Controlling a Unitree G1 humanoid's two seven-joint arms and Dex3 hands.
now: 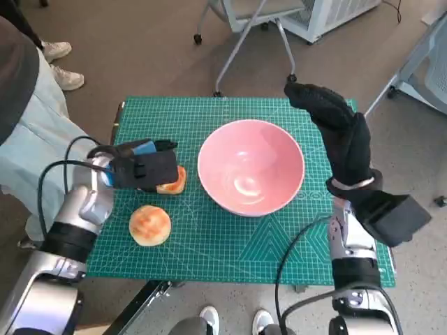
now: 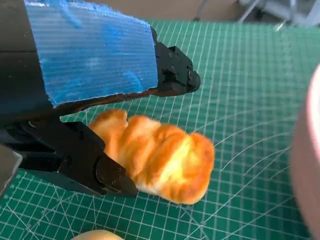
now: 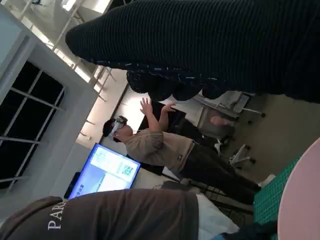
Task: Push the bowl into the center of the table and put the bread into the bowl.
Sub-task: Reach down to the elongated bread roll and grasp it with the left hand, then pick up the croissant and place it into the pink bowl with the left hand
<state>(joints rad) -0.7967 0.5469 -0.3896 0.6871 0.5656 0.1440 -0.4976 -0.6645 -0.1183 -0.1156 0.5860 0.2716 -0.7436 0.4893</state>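
Pink bowl point(image 1: 251, 166) sits about mid-table on the green cutting mat point(image 1: 209, 244), so the push looks done or nearly done; the step in hand is judged to be the bread pickup.

Left hand point(image 1: 143, 166) is over a twisted bread piece point(image 1: 172, 181) just left of the bowl. In the left wrist view that bread point(image 2: 157, 157) lies between the taped upper part of the hand and the black fingers point(image 2: 82, 162) below it; the fingers bracket it and seem to touch it on the near side. Whether it is actually clamped or lifted off the mat cannot be told. A second, round bun point(image 1: 149, 225) lies nearer the robot, apart from the hand, untouched.

Right hand point(image 1: 340, 136) is raised upright at the bowl's right side, near the rim but apparently not touching it. It holds nothing. Its fingers look roughly straight; how far they are spread is unclear.

To do the step well: close evenly across the bread's middle, gently, since it is soft and will squash. Lift straight up enough to clear the rim, carry right, release over the bowl's middle. Avoid nudging the bowl off centre with the wrist. The right hand could steady the rim.

A person point(image 3: 175, 155) stands in the background in the right wrist view.
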